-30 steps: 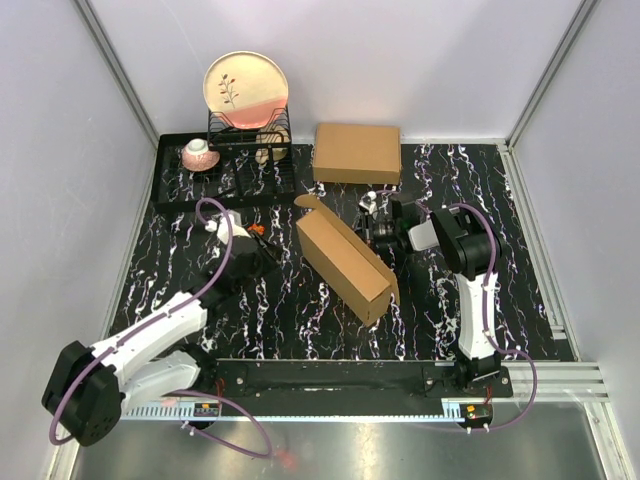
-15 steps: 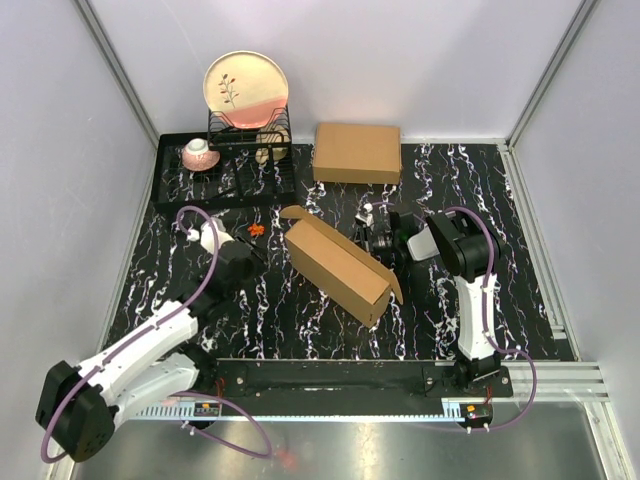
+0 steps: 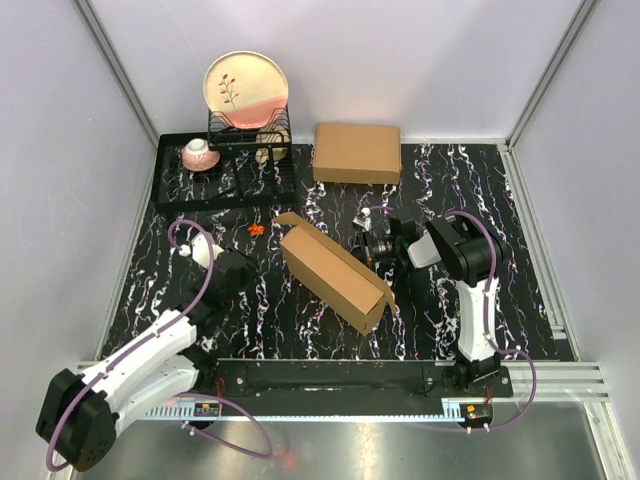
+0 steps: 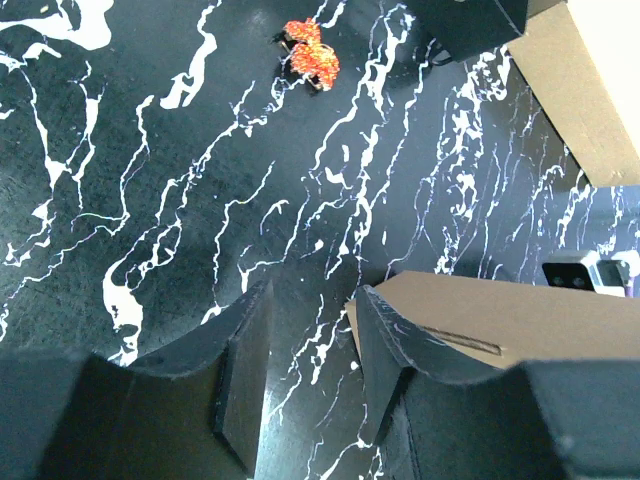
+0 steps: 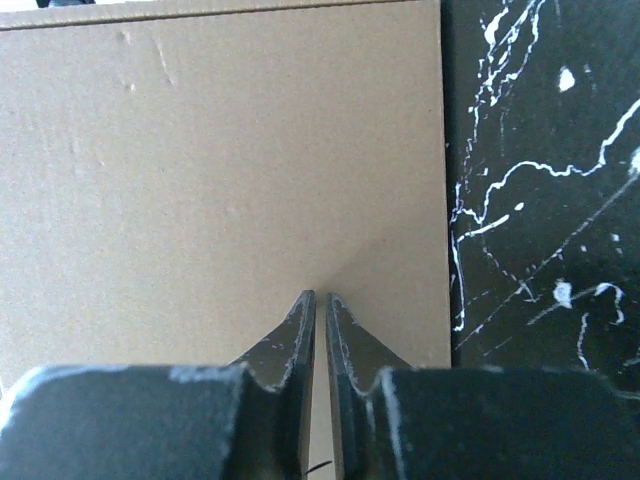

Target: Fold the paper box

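Note:
The paper box (image 3: 332, 272) lies slantwise mid-table, a brown cardboard shell with a flap raised at its far-left end. My right gripper (image 3: 372, 248) is at the box's right long side. In the right wrist view the jaws (image 5: 315, 296) stand almost together, their tips against a plain cardboard panel (image 5: 220, 170), and nothing is between them. My left gripper (image 3: 243, 270) hovers left of the box, apart from it. In the left wrist view it (image 4: 312, 335) is open over bare table, and a slotted edge of the box (image 4: 520, 320) shows just beyond the right finger (image 4: 385, 340).
A made-up brown box (image 3: 357, 152) sits at the back. A black dish rack (image 3: 250, 150) at the back left holds a plate (image 3: 246, 90) and a cup (image 3: 200, 153). A small orange object (image 3: 257, 229) lies left of the box's flap and shows in the left wrist view (image 4: 310, 60).
The box has slid a little to the left and toward the near edge. The right gripper followed it. The left gripper drew back from the box to the near left and opened wider.

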Robot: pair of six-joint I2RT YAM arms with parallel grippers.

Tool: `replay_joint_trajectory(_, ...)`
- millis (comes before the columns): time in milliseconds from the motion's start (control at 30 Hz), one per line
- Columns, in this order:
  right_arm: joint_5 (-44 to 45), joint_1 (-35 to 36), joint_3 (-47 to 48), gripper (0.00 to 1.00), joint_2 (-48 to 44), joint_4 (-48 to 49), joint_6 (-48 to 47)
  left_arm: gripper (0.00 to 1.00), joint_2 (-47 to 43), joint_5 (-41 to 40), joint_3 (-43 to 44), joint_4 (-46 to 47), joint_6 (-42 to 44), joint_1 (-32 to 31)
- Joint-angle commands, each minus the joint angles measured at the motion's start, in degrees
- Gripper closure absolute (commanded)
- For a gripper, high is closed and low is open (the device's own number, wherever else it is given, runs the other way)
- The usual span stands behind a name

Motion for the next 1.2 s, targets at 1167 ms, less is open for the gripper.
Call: replay_joint_trajectory(1167,65.41,-14.99,7.78,0.61,-63.97,-67.92,-21.36,0.25,-4.81,23.63,17.77,17.49,40.33,10.45)
